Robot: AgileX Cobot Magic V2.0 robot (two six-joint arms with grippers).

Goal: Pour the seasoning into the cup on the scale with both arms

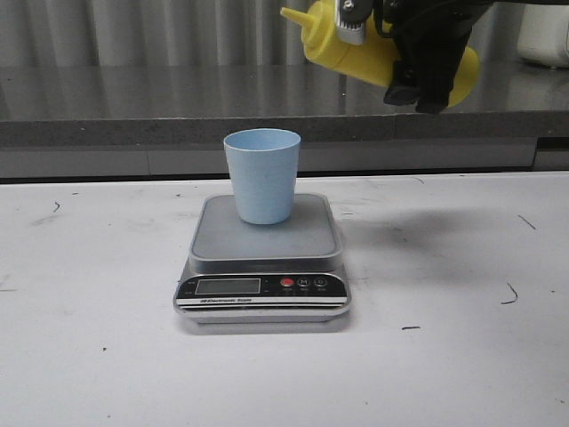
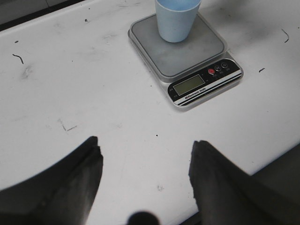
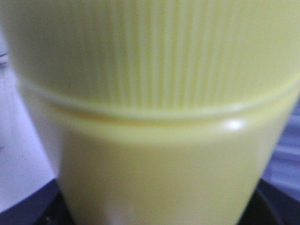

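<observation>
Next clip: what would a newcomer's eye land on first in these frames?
The yellow seasoning bottle, held high at the top of the front view by the right gripper, tilted on its side with the nozzle pointing left. Below it, the pale blue cup stands upright on the silver scale mid-table, slightly left of the nozzle. The left gripper is open over bare white table, its fingers holding nothing.

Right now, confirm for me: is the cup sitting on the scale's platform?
Yes, the front view shows the cup standing upright on the scale, at the back of its steel platform.
</observation>
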